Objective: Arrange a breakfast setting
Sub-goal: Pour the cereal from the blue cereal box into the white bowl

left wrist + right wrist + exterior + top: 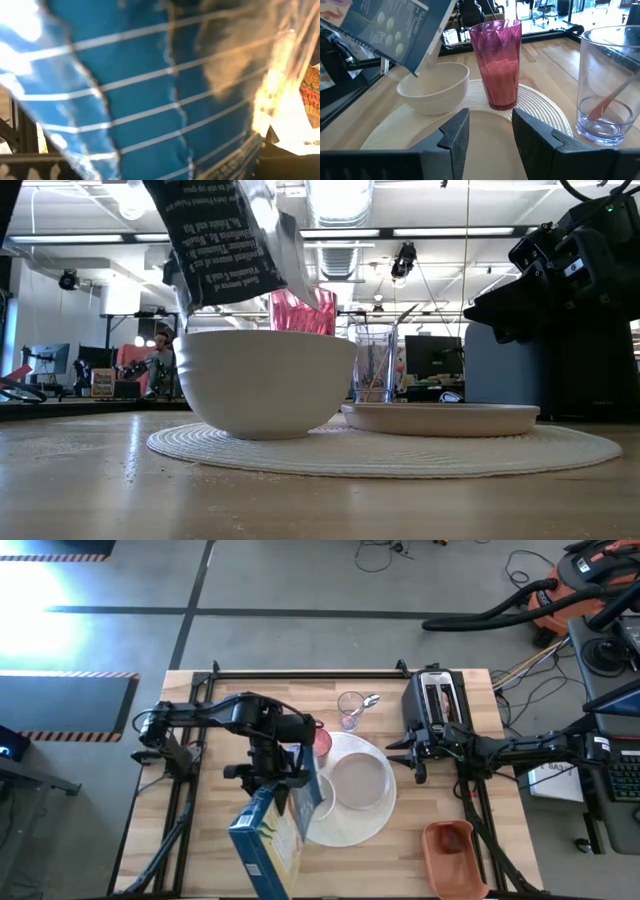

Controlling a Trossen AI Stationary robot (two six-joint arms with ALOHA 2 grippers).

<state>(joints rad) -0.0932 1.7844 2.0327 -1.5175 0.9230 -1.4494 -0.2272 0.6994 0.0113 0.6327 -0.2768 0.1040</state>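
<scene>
The left gripper (268, 772) is clamped on a blue cereal box (277, 835) and holds it tilted, its upper end angled down over the white bowl (266, 382). The bowl stands on the left part of the round white woven placemat (560, 450), which lies at the centre of the wooden table (200, 730). In the low view the box's dark printed side (222, 240) hangs directly above the bowl's rim. The left wrist view is filled by the box's blue face (165, 95).

The small pale plate (440, 418) rests on the right part of the placemat, just beside the bowl. The pink translucent cup (497, 62) stands upright at the placemat's far edge, between bowl and plate. A clear glass (612, 85) stands on the table just beyond the placemat, with the metal spoon (368, 701) leaning inside it.

The right gripper (490, 132) hovers at the plate's right edge, fingers parted and holding nothing. A black toaster (436, 700) stands at the far right of the table. A terracotta container (452, 855) sits at the near right corner.
</scene>
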